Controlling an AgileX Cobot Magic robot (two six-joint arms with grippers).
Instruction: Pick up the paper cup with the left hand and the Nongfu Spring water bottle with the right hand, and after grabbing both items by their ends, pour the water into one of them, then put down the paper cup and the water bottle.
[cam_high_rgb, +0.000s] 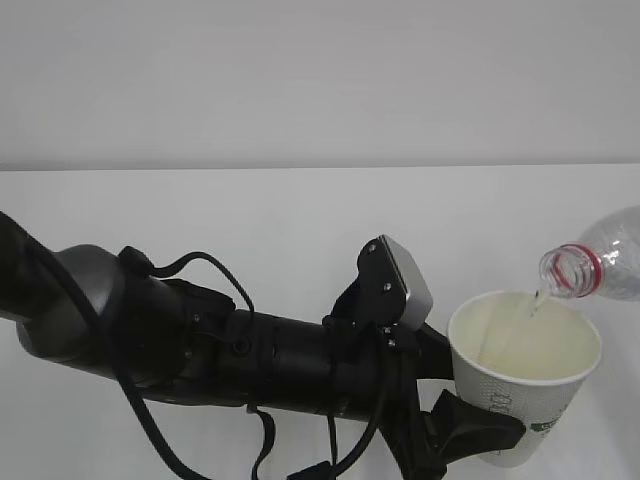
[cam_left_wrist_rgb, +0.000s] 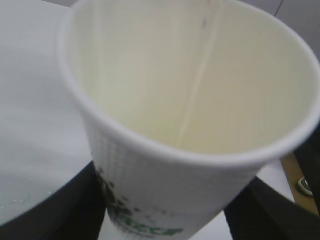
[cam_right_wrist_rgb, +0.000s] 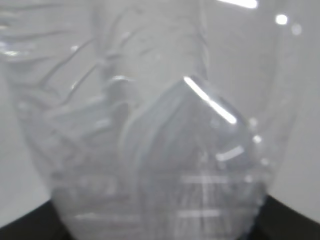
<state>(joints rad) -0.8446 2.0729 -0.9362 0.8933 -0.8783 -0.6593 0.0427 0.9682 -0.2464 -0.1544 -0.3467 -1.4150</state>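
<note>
The left hand (cam_high_rgb: 470, 435), bulky matte black with looping cables and a small grey box, grips the cup (cam_high_rgb: 522, 385) low on its tapered wall, one finger (cam_left_wrist_rgb: 60, 210) on each side. The cup is dimpled white paper with a rolled rim, cream inside, a green dotted logo outside. Above its right rim, the tilted bottle (cam_high_rgb: 600, 262), clear ribbed plastic with a red neck ring, sends a thin stream of water (cam_high_rgb: 535, 303) into it. The right hand (cam_right_wrist_rgb: 160, 227) clasps the bottle, whose ribs fill its camera.
</note>
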